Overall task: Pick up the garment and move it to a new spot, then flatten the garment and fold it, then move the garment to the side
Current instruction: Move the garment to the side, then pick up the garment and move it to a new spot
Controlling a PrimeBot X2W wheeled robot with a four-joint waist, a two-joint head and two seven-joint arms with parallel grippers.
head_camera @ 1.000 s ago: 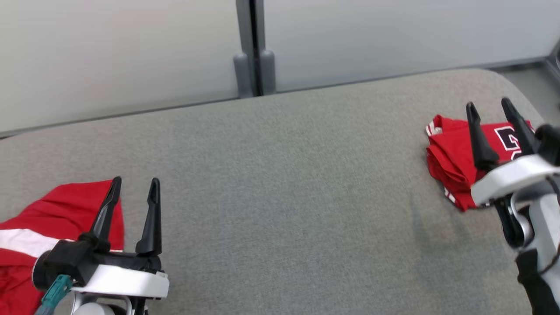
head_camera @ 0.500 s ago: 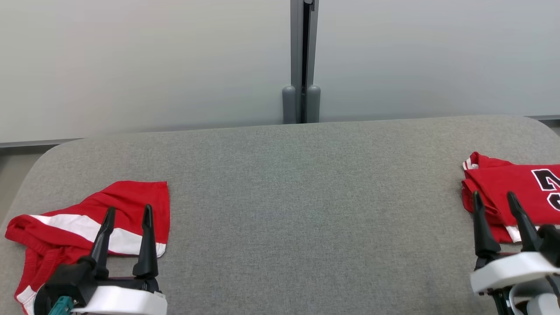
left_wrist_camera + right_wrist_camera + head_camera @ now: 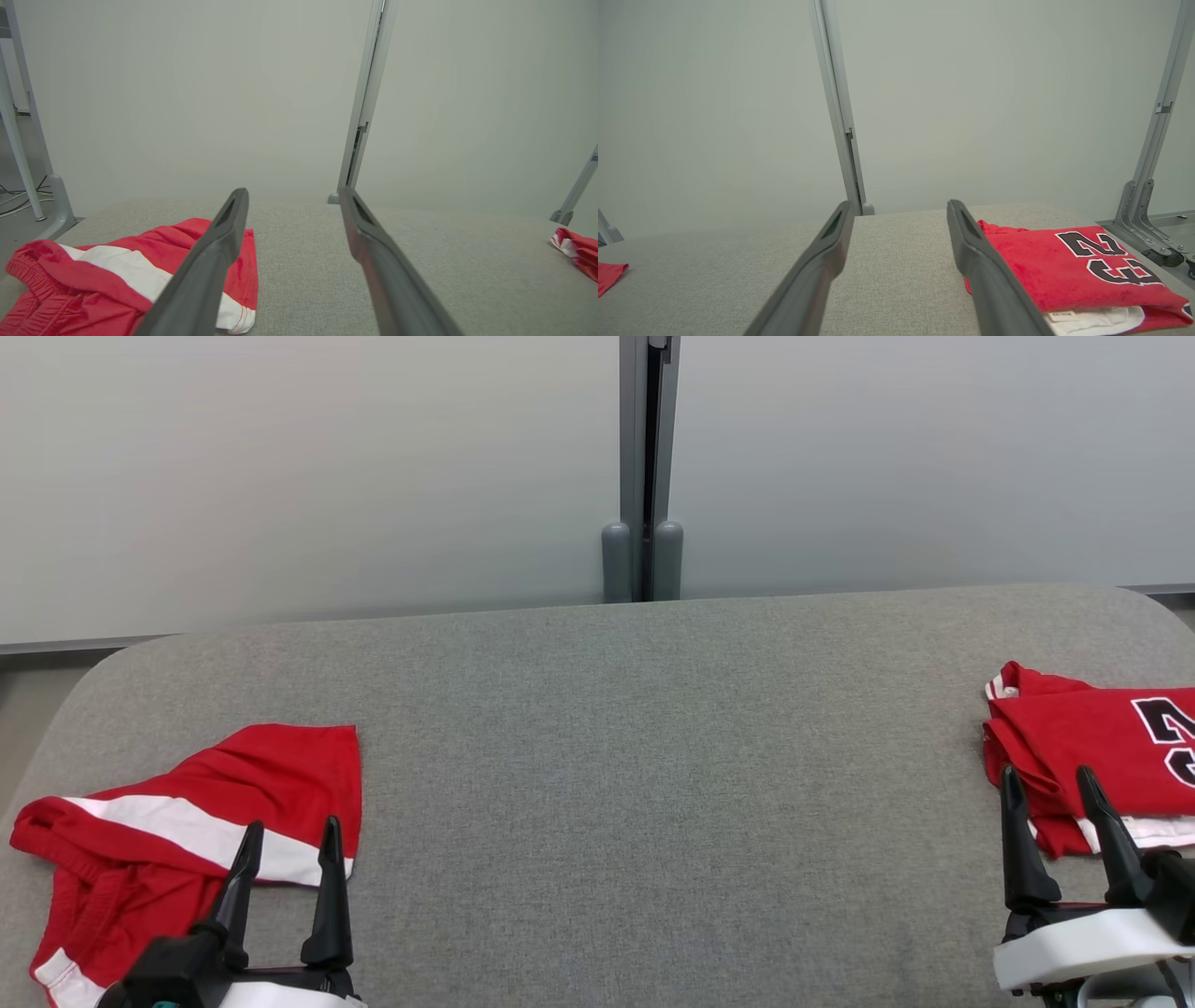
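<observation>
A rumpled red garment (image 3: 187, 812) with a white stripe, a pair of shorts, lies at the left end of the grey padded table (image 3: 616, 784). My left gripper (image 3: 292, 826) hovers open over its near right corner, and nothing sits between the fingers. The left wrist view has the shorts (image 3: 117, 275) under the left finger of that gripper (image 3: 293, 191). A folded red jersey (image 3: 1092, 747) with black numerals rests at the right end. My right gripper (image 3: 1045, 773) stands open at its near left edge. In the right wrist view the jersey (image 3: 1059, 266) lies right of that gripper (image 3: 900, 204).
Pale partition panels with a grey post (image 3: 642, 467) stand behind the table's far edge. The table's corners are rounded, and the floor shows beyond the left end (image 3: 28, 700). A metal frame leg with castors (image 3: 1148, 224) stands off the right end.
The head camera swung between the first two frames. Since half a second ago both grippers have drawn back toward the near edge, the left one more; both garments lie still.
</observation>
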